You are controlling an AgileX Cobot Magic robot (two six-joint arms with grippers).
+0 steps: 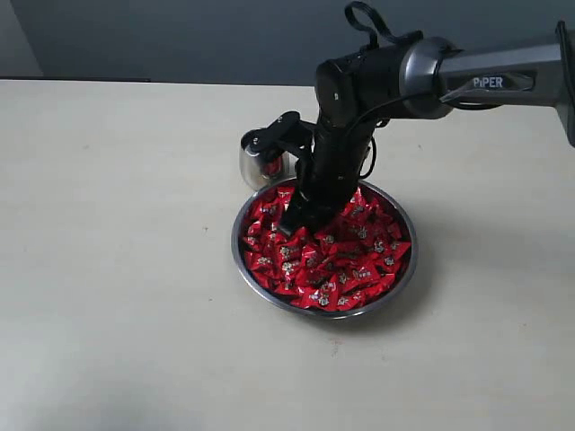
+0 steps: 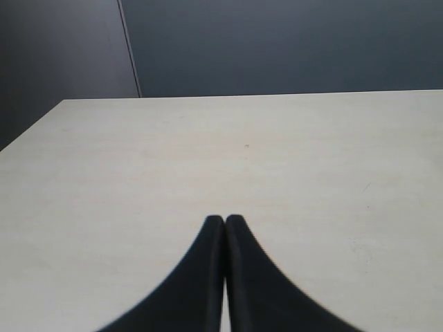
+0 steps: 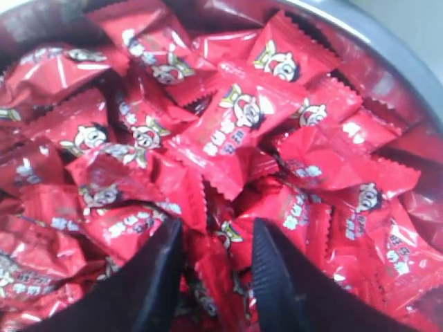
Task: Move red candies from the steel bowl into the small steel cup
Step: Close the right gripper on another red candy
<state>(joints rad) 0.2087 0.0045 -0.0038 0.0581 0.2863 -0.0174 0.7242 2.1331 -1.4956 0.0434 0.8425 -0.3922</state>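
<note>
Exterior view | right gripper (image 1: 293,223) among red candies (image 1: 355,260) | inside steel bowl (image 1: 328,313)

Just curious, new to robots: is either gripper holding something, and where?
Left gripper holds nothing. Right gripper straddles shiny red wrapped candies; a grip cannot be told.

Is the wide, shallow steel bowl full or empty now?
Full. Shiny red candies fill the wide steel bowl almost up to its rim.

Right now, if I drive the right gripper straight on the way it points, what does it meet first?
The red candies heaped in the steel bowl: the right gripper points down into the pile, jaws open, wrappers between them. Its tips may be touching; depth is unclear.
</note>
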